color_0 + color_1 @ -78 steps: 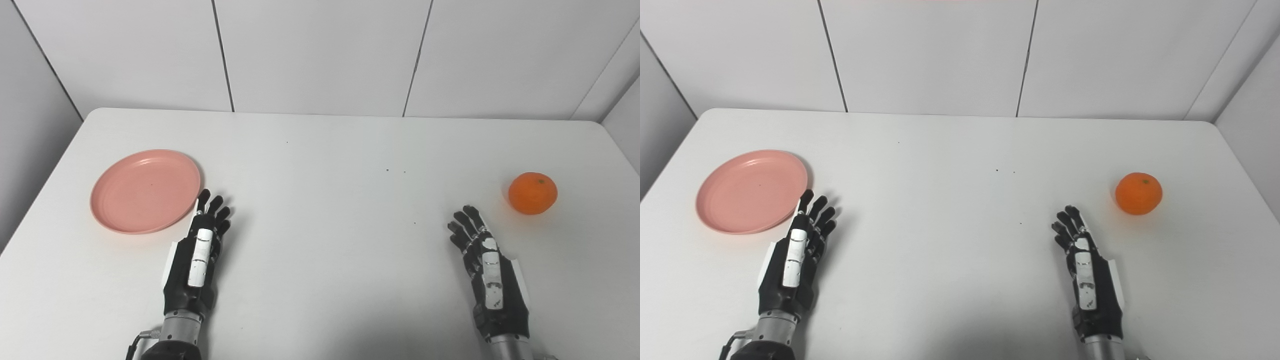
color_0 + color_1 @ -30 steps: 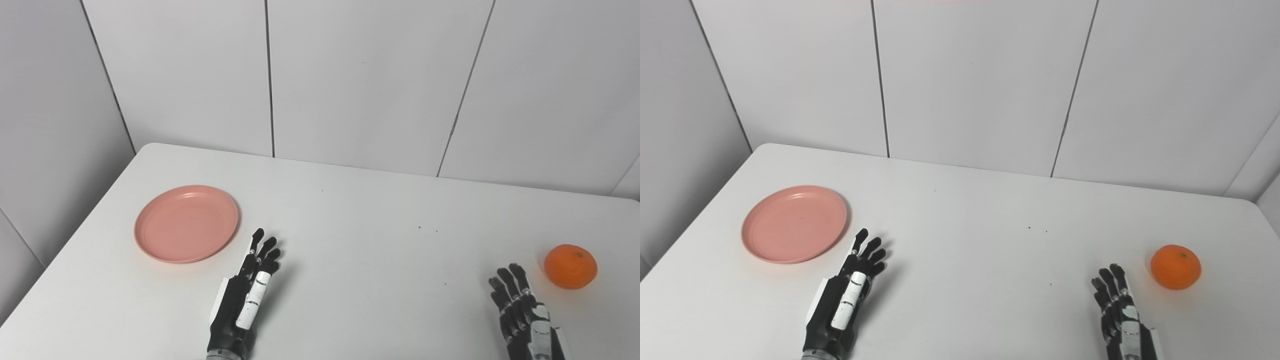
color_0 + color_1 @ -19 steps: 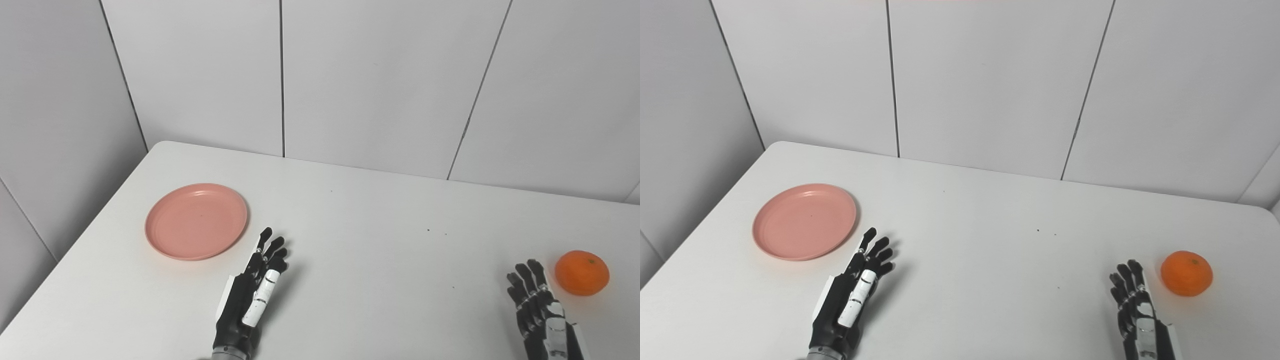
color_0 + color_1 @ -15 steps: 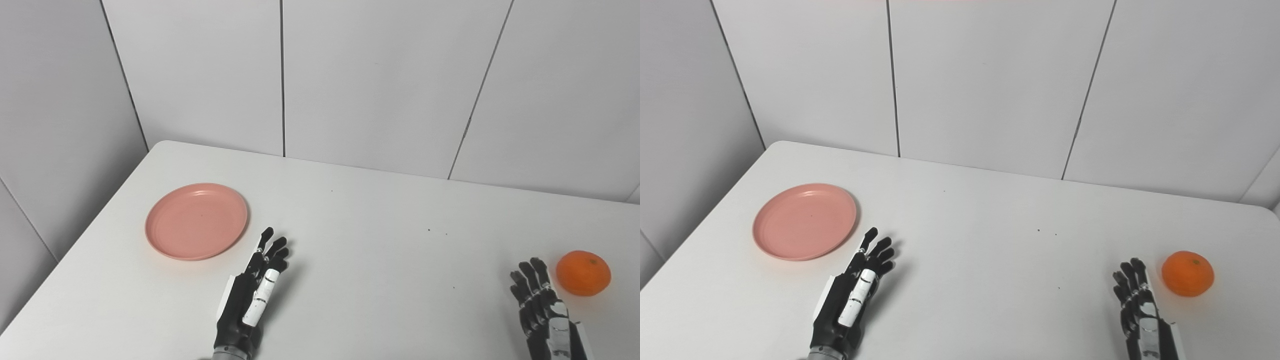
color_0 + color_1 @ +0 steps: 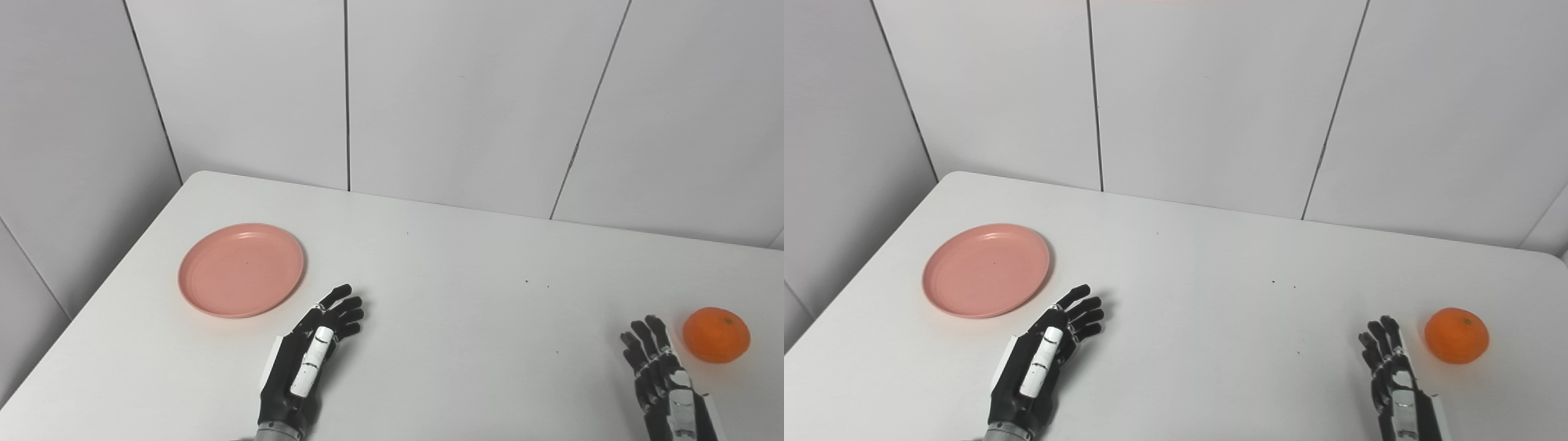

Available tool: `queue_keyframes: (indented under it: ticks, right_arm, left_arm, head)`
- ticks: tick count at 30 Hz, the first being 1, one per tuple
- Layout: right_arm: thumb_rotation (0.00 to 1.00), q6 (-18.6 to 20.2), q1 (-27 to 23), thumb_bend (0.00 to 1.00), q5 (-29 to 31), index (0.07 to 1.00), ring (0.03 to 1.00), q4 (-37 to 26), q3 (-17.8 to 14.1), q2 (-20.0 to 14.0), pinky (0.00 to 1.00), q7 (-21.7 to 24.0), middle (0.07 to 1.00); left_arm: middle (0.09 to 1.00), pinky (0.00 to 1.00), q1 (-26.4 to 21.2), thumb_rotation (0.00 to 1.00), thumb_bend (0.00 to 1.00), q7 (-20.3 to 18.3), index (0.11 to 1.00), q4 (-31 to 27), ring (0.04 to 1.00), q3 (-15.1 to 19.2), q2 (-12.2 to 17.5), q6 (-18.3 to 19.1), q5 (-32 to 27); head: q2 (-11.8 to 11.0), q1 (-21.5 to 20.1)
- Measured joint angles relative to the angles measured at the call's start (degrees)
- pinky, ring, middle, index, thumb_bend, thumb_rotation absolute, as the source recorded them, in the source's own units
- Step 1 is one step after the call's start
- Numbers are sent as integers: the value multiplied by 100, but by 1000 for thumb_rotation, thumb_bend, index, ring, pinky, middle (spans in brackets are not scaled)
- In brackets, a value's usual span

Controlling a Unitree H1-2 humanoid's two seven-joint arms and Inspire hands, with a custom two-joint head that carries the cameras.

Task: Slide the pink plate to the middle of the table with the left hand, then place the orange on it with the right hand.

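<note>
The pink plate (image 5: 241,269) lies flat on the left part of the white table (image 5: 453,294). My left hand (image 5: 306,355) rests low over the table just right of and nearer than the plate, apart from it, fingers spread and pointing up-right, holding nothing. The orange (image 5: 716,334) sits near the table's right edge. My right hand (image 5: 664,383) is at the bottom right, fingers apart and pointing away, a short gap left of the orange, holding nothing. The same scene shows the plate (image 5: 987,270), orange (image 5: 1456,335), left hand (image 5: 1044,358) and right hand (image 5: 1393,380).
Grey wall panels (image 5: 465,104) stand right behind the table's far edge and along its left side. A few small dark specks (image 5: 527,282) dot the tabletop between the hands.
The camera tilted up and shifted earlier, so the whole picture moved. In the last half second my left hand has turned its fingers to the right, away from the plate. Plate and orange stay put.
</note>
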Motion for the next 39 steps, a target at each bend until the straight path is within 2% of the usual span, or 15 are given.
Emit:
queue_keyframes:
  ticks: [5,12,18,27,31,32,35,39]
  right_arm:
    - [1000,-1,32,833,-77,961,938,0,3,-6,1000,0,950]
    - [1000,-4,39,836,-120,962,935,24,-3,-13,1000,17,947]
    - [998,-4,39,839,-122,959,943,20,3,-3,1000,18,950]
    - [985,-5,42,841,-122,955,938,23,-5,-6,1000,20,946]
    - [982,-5,38,846,-123,955,940,42,-11,-8,1000,20,948]
    - [981,-5,38,845,-123,953,938,42,-11,-7,1000,20,946]
    - [977,-5,37,848,-123,953,937,41,-7,-4,998,20,946]
    - [966,-6,21,856,-127,950,930,61,-8,-4,989,19,938]
  left_arm:
    - [771,724,-199,827,852,0,764,-386,762,218,52,252,-19]
    - [759,734,-606,845,879,9,757,-962,759,296,126,584,-39]
    - [779,780,-972,879,861,-50,822,-1096,777,430,336,721,-227]
    - [785,784,-1668,897,907,-61,808,-785,778,1111,981,620,-350]
    - [785,798,-2061,902,882,-18,802,-796,784,1315,1177,794,-623]
    - [782,765,-2142,894,882,-19,802,-792,780,1379,1206,849,-710]
    - [778,752,-2302,880,880,-14,804,-731,775,1510,1318,983,-934]
    - [793,775,-2476,887,869,-112,801,-340,786,1543,1583,1097,-1030]
  head:
    - [-26,-18]
    - [-62,-79]
    - [-70,-97]
    - [-114,-97]
    - [-114,-97]
    - [-114,-97]
    - [-114,-62]
    - [-167,-79]
